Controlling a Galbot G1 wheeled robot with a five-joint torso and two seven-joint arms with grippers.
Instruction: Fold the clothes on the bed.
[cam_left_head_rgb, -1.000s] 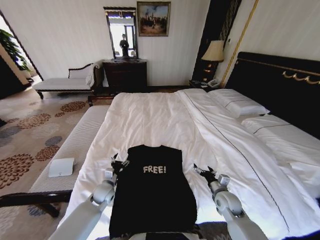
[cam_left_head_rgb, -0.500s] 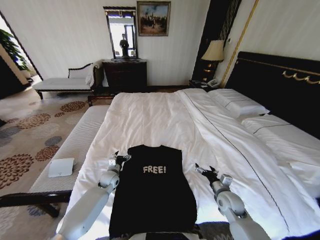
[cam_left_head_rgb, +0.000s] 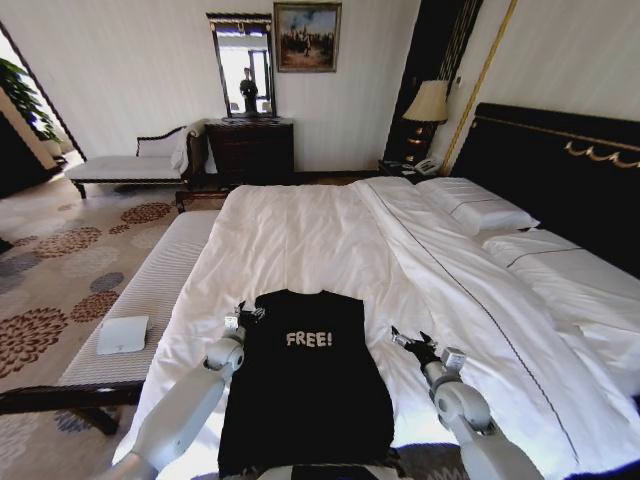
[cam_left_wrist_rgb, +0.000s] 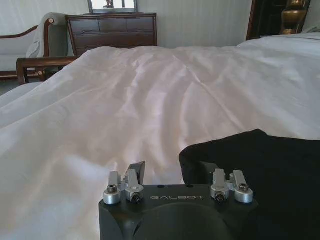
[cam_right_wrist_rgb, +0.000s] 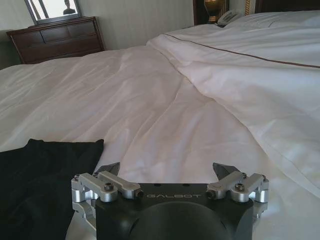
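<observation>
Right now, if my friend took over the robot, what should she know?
Left pincer: open, at the top corner of the black top on the robot's left, one finger over the fabric edge, nothing gripped yet.
Right pincer: open, over the white duvet, beside the top's other side and apart from it.
The top lies flat on the bed near its foot, "FREE!" facing up.
Done: nothing folded.
Left: grab the top and make all the folds.

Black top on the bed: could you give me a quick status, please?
Left gripper open at black top's shoulder corner. Right gripper open, beside it on duvet. Top flat, unfolded.
</observation>
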